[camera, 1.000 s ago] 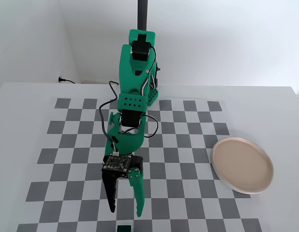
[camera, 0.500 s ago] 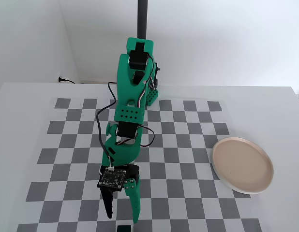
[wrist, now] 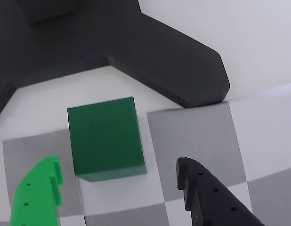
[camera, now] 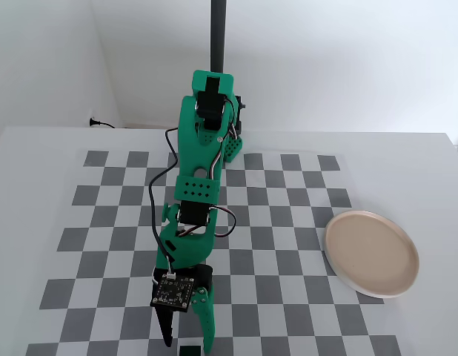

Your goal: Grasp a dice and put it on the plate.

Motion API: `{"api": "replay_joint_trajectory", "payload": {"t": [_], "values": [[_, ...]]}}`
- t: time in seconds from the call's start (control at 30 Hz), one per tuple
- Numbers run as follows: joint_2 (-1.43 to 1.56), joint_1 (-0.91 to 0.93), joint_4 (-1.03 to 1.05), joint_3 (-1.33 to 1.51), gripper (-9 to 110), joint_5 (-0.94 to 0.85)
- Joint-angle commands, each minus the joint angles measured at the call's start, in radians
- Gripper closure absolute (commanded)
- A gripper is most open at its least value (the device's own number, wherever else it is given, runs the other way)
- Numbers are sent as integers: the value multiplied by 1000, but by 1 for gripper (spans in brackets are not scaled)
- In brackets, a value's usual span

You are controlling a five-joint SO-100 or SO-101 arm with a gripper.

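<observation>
A white bench [camera: 36, 170] against a white wall carries a grey-and-white checkerboard mat [camera: 288, 215], with a dark pole [camera: 217, 33] rising behind the arm. The jaws [camera: 187, 345] stand spread, released and holding nothing; in the wrist view the green finger [wrist: 37, 197] sits low left and the black finger [wrist: 206, 197] low right, with a gap between them wider than the dice [wrist: 106, 137]. The dice lies on the mat just beyond the fingertips, nearer the green finger, touching neither as far as can be seen. The green arm [camera: 199, 156] reaches forward and down from its base at the far side of the mat, its wrist bent so the fingers point at the near edge. The plate [camera: 371, 254] rests at the right of the mat, well apart from the dice. In the fixed view the dice [camera: 190, 351] is cut off by the bottom edge, only its top showing. A black shape [wrist: 136, 47] fills the wrist view's upper part; what it is cannot be told
</observation>
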Motion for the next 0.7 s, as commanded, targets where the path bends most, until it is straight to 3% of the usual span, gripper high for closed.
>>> {"api": "replay_joint_trajectory", "payload": {"t": [0.0, 0.67], "values": [[14, -26, 20, -144, 81, 5], [-121, -55, 40, -276, 81, 12]]}}
